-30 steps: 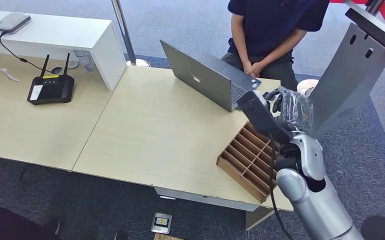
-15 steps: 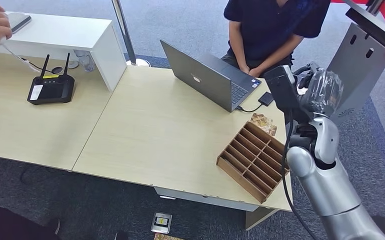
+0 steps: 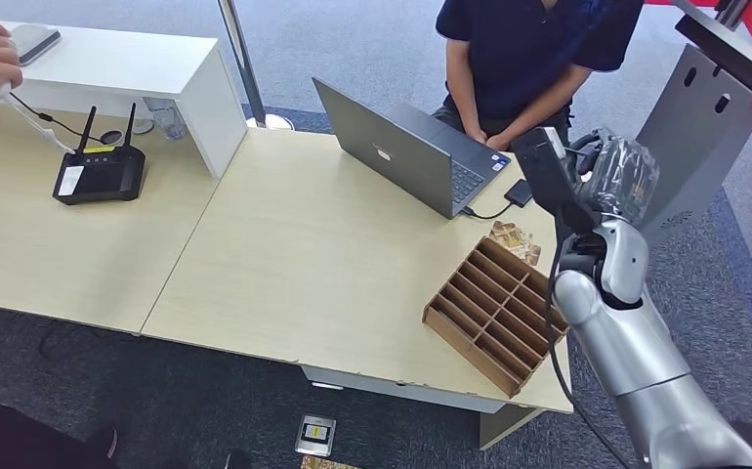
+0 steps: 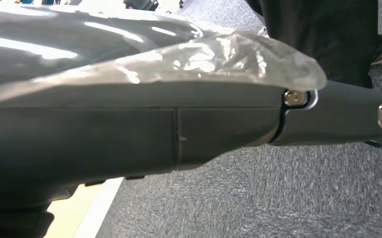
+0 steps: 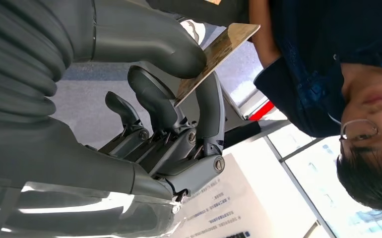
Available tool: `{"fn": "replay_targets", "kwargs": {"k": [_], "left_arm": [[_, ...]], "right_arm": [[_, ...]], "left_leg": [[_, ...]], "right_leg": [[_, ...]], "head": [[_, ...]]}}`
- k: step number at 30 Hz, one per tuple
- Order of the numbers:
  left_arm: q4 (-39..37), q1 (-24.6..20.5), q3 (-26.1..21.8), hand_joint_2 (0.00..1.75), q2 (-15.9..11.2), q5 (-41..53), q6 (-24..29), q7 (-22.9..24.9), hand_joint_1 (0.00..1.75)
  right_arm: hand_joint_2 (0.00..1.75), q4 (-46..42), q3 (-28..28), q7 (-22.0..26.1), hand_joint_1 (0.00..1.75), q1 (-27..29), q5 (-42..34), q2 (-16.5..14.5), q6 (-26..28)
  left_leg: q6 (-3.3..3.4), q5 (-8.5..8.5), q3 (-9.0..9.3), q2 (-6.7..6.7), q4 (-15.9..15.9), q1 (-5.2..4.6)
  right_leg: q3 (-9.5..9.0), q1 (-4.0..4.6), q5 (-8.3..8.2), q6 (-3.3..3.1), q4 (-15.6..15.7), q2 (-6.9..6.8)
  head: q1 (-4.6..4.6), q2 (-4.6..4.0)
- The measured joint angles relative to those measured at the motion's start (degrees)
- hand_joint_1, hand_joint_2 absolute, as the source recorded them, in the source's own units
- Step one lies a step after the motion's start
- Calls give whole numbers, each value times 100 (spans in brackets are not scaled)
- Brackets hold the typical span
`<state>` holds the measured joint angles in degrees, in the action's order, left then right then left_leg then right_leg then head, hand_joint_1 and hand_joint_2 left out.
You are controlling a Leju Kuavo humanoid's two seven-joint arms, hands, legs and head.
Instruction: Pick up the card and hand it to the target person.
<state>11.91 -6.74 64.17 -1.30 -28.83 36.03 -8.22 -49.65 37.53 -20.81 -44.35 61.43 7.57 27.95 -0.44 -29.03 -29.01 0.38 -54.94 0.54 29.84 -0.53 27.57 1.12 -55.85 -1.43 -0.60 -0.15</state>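
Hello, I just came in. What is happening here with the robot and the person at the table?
The robot's right hand pinches a card between thumb and fingers and holds it up toward the seated person behind the laptop. The person's hands are folded together; they have not taken the card. A wooden divided tray lies on the table near the robot.

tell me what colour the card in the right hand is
Golden tan with a mottled sheen; the card shows best in the right wrist view, pinched by the right hand.
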Motion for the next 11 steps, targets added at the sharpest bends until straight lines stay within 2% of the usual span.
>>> {"fn": "replay_targets", "kwargs": {"k": [11], "left_arm": [[0,1,0,0,19,0,27,9,0]], "right_arm": [[175,497,10,63,147,-87,3,-194,91]], "left_leg": [[0,0,-4,0,0,0]], "right_leg": [[4,0,0,0,0,0]], "head": [[1,0]]}}
